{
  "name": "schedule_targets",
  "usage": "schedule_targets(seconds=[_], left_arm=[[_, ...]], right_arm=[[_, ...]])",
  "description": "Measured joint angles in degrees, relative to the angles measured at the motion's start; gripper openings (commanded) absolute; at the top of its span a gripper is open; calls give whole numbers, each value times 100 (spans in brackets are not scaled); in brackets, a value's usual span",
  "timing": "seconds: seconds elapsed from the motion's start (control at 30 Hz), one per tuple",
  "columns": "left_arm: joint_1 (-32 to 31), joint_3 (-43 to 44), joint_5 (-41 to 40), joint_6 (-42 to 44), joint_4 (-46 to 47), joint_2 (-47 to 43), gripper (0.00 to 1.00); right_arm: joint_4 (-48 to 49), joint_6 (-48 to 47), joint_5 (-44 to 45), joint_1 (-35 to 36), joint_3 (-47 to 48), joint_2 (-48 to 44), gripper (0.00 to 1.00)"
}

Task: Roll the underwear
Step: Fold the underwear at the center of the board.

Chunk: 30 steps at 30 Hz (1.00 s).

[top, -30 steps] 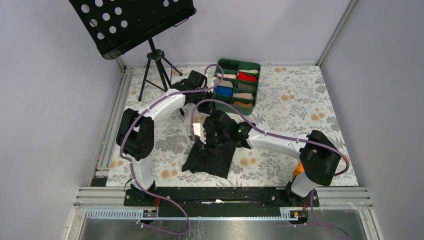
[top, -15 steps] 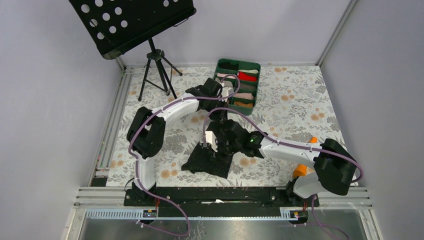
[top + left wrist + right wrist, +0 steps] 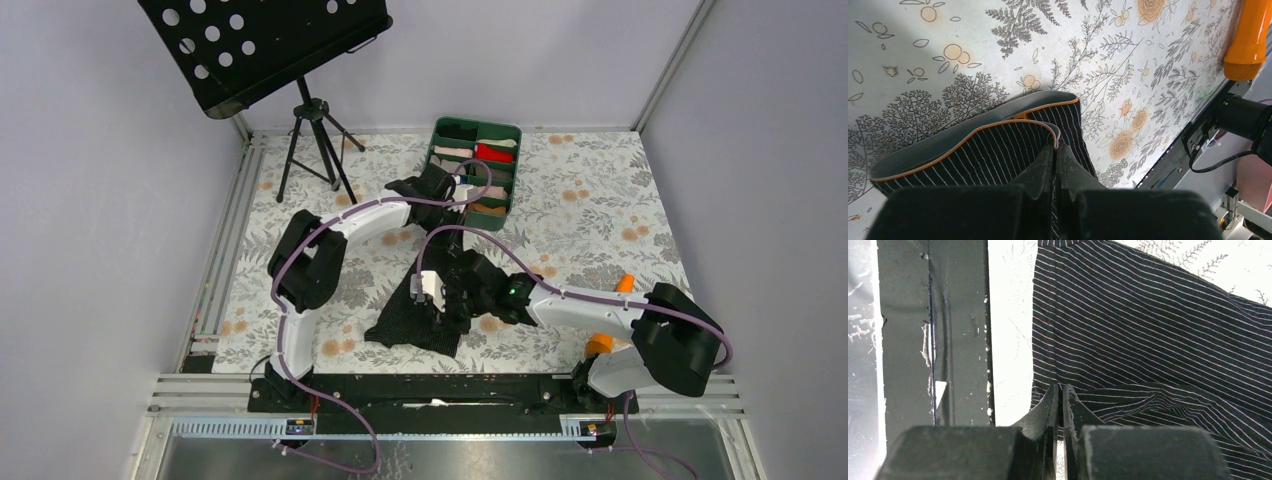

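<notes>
The underwear (image 3: 405,325) lies on the floral table (image 3: 600,210) near the front rail (image 3: 955,315), its orange-edged waistband (image 3: 923,150) raised. The left gripper (image 3: 1055,150) pinches that waistband, fingers pressed together; the right gripper (image 3: 1061,392), likewise closed, nips a fabric fold

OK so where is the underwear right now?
Top view: the underwear lies on the floral table near the front edge, between the arm bases, under the right gripper and with its far end close to the green tray.
</notes>
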Motion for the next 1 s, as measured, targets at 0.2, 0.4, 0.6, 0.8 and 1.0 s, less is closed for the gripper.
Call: schedule_targets(seconds=[0.2, 0.4, 0.6, 0.8, 1.0], left_arm=[[-70, 0, 83, 2, 20, 13, 0], [-249, -127, -39, 2, 238, -22, 0], [-374, -402, -153, 4, 378, -138, 0], [-385, -402, -144, 90, 420, -138, 0], [-380, -402, -35, 192, 350, -138, 0]], right_arm=[[131, -2, -7, -26, -66, 0, 2], [42, -87, -26, -26, -177, -44, 4], [24, -212, -50, -26, -267, -127, 5], [0, -216, -118, -28, -282, -127, 28], [-584, -98, -109, -256, -144, -483, 46]])
